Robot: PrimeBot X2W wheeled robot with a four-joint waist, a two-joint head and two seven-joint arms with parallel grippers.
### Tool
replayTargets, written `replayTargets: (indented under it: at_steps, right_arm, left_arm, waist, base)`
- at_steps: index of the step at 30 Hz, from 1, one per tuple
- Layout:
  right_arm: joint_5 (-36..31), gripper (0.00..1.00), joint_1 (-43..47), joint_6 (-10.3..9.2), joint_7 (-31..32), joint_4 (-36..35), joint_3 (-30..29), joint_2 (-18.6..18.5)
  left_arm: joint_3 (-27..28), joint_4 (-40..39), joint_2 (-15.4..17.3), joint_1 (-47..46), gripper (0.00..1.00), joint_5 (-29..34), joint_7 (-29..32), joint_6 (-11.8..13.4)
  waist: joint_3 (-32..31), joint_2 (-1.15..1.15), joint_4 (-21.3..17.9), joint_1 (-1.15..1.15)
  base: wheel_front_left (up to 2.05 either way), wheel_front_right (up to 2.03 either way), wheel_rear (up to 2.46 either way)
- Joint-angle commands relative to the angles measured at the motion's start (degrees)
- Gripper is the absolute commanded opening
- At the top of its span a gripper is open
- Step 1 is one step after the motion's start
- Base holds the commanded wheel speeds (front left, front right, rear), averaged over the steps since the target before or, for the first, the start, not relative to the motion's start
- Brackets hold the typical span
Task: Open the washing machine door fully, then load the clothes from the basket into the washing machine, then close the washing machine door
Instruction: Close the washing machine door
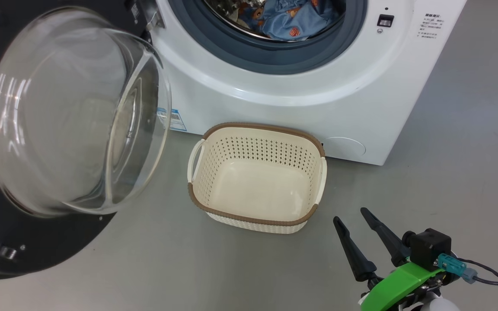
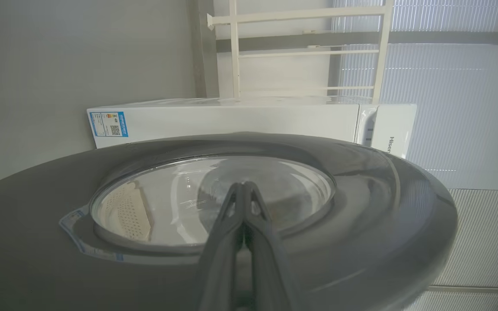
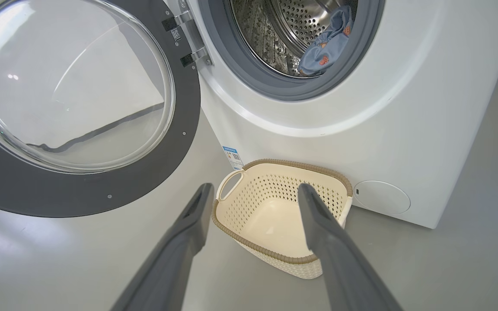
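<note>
Clothes (image 1: 292,19) are in the washing machine (image 1: 301,112) drum and the basket (image 1: 257,129) is empty, so closing looks next. My left gripper (image 2: 244,188) is pinched shut, tips aimed at the outer face of the washing machine door (image 2: 361,207) dead ahead; contact unclear. My right gripper (image 1: 349,214) is spread wide and empty by the basket, farther off. Left should push.

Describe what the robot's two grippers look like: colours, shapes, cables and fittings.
The right gripper has two long, dark, tapering fingers on a bright green mount. Beside the mount sits a black boxy module with a teal connector and a dark cable. The left gripper has similar long dark grey fingers, narrowing to slim tips.
</note>
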Motion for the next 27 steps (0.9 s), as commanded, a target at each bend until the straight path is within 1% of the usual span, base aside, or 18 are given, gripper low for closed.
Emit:
replayTargets:
  at_steps: [1,5,9,10,14,21,27]
  right_arm:
    - [0.4,1.00,-1.7,0.09,-0.2,-1.1,1.5,-0.1]
    - [0.7,1.00,-1.7,0.09,-0.2,-0.6,1.8,-0.1]
    - [1.2,1.00,-1.5,0.09,0.2,0.0,2.1,0.2]
    - [1.2,1.00,-1.5,0.09,0.2,0.0,2.1,0.2]
    - [1.4,1.00,-1.5,0.09,0.1,0.5,2.3,0.3]
    - [1.6,1.00,-1.7,0.09,0.0,1.4,2.6,0.5]
    - [1.9,1.00,-1.8,0.09,-0.5,2.1,3.0,0.9]
  left_arm:
    - [0.7,-2.9,2.0,1.3,0.00,-1.5,2.7,0.7]
    - [1.0,-6.9,0.1,3.7,0.00,-4.3,6.7,2.3]
    - [1.2,-11.9,-1.9,6.0,0.00,-6.5,9.9,3.1]
    - [1.2,-11.9,-1.9,6.0,0.00,-6.5,9.9,3.1]
    - [0.6,-17.0,-4.1,8.7,0.00,-7.9,12.7,4.2]
    - [-1.6,-26.5,-9.0,11.5,0.00,-11.0,17.0,5.3]
    - [-4.9,-34.2,-13.0,14.7,0.00,-11.3,19.6,5.5]
  waist:
    - [0.0,0.00,0.1,0.00]
    - [0.0,0.00,0.2,0.00]
    - [-0.1,0.00,0.2,0.00]
    - [-0.1,0.00,0.2,0.00]
    - [-0.1,0.00,0.3,0.00]
    - [-0.2,0.00,-0.3,0.00]
    - [-0.2,0.00,-2.1,0.00]
  base:
    - [0.00,0.00,0.00]
    - [0.00,0.00,0.00]
    - [0.00,0.00,0.00]
    - [0.00,0.00,0.00]
    - [0.00,0.00,0.00]
    - [0.00,0.00,0.00]
    - [0.00,0.00,0.00]
